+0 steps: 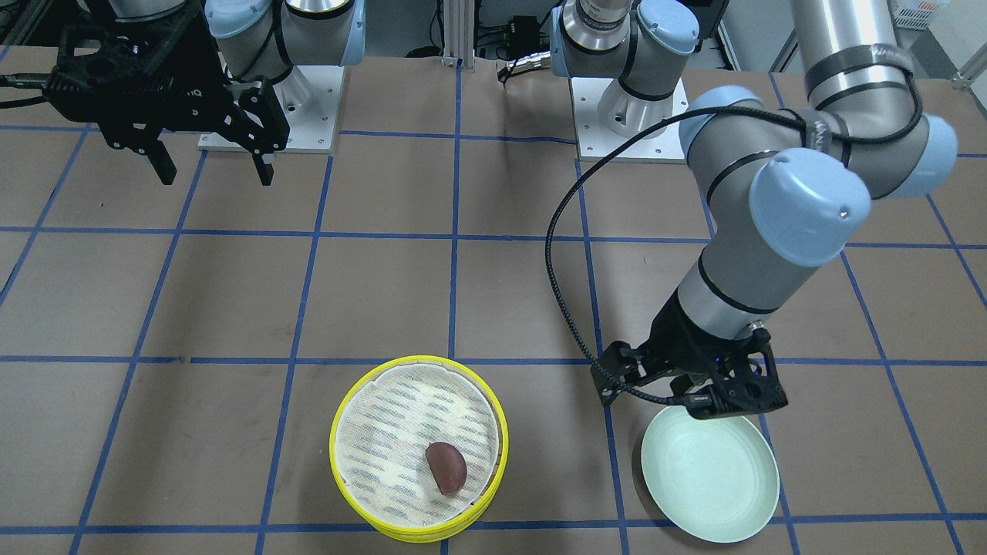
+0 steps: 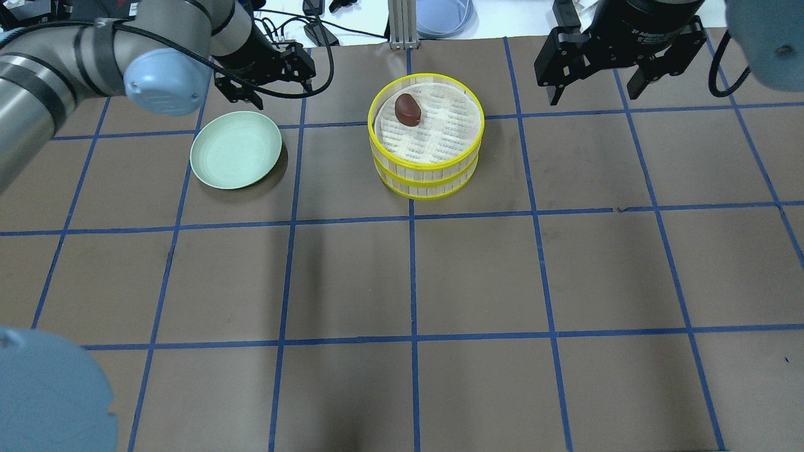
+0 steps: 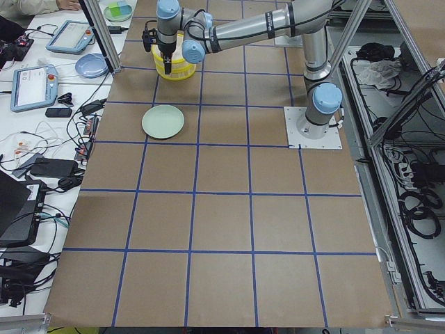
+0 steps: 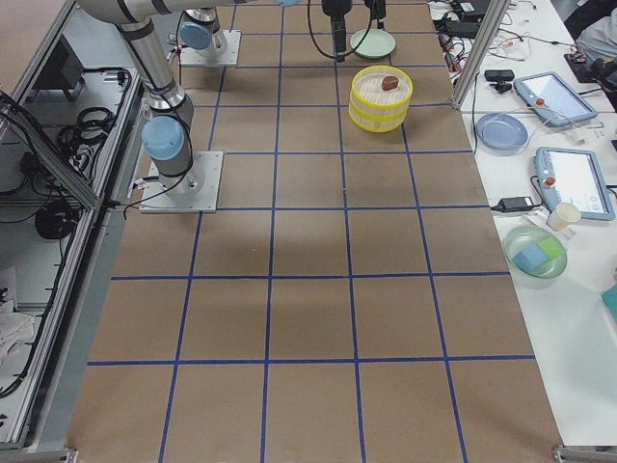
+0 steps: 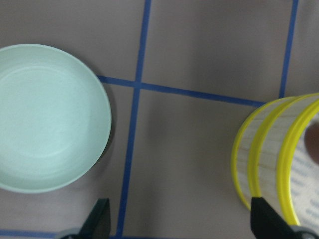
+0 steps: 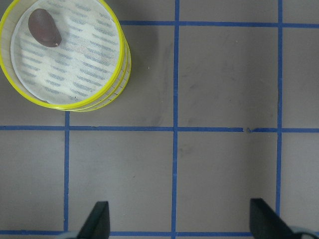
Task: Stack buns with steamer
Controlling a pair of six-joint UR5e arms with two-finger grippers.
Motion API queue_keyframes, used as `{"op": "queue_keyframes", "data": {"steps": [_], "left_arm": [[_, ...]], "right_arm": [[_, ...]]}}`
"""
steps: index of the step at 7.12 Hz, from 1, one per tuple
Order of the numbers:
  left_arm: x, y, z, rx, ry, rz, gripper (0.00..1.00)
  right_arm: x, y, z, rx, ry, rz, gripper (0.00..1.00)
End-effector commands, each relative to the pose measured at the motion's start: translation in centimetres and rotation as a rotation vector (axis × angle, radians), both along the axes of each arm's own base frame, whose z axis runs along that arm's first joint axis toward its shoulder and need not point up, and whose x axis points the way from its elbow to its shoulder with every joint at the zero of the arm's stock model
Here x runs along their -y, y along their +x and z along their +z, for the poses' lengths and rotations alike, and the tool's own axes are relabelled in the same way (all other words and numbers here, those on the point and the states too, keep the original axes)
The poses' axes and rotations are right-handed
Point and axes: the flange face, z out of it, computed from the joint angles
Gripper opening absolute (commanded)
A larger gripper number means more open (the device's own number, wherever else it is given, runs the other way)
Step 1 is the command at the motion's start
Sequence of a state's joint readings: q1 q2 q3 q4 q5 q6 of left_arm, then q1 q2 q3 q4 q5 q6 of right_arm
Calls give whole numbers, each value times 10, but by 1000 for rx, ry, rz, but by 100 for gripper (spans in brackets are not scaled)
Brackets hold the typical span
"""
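Now my left claw and right claw are both spread wide, gripping nothing. Seen from overhead, the steamer stands with its two tiers stacked, and the dark brown bun lies on top at about eleven o'clock. The green plate lies at the steamer's nine o'clock. My left claw hangs at the plate's one o'clock, and my right claw at the steamer's two o'clock, well apart.

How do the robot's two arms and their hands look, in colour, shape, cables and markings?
The left arm and the right arm are silver-grey tubes with round, pale blue joint caps. Black bands hold a black braided cable along the left arm. The left hand and the right hand are black, with two fingers each. White lettering on the right hand reads "2F Adaptive".
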State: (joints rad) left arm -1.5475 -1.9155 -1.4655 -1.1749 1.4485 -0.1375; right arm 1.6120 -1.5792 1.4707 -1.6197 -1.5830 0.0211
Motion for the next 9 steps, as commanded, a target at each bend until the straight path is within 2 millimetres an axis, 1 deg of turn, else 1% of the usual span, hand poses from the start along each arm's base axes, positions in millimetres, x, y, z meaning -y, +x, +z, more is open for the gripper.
{"op": "queue_keyframes", "data": {"steps": [1, 2, 3, 4, 5, 6, 7, 8, 9], "left_arm": [[-49, 21, 62, 58, 56, 3, 100], [-69, 25, 81, 115, 68, 9, 100], [-80, 26, 92, 134, 55, -11, 100], [-86, 27, 104, 135, 24, -23, 100], [-92, 24, 98, 126, 36, -33, 100], [-110, 26, 101, 138, 43, -32, 100], [-125, 24, 94, 140, 62, -39, 100], [-132, 23, 87, 135, 63, -40, 100], [-135, 24, 87, 139, 63, -39, 100]], "right_arm": [[4, 0, 2, 2, -41, -3, 100], [5, -1, 2, -3, -41, -4, 100], [4, 0, 3, 2, -42, -2, 100], [4, 1, 3, 8, -42, -1, 100], [4, 1, 3, 8, -42, -1, 100], [4, 1, 2, 7, -40, -1, 100], [5, 1, 3, 8, -46, -1, 100], [5, 1, 3, 5, -48, -1, 100], [4, 0, 3, -1, -48, -2, 100]]}}
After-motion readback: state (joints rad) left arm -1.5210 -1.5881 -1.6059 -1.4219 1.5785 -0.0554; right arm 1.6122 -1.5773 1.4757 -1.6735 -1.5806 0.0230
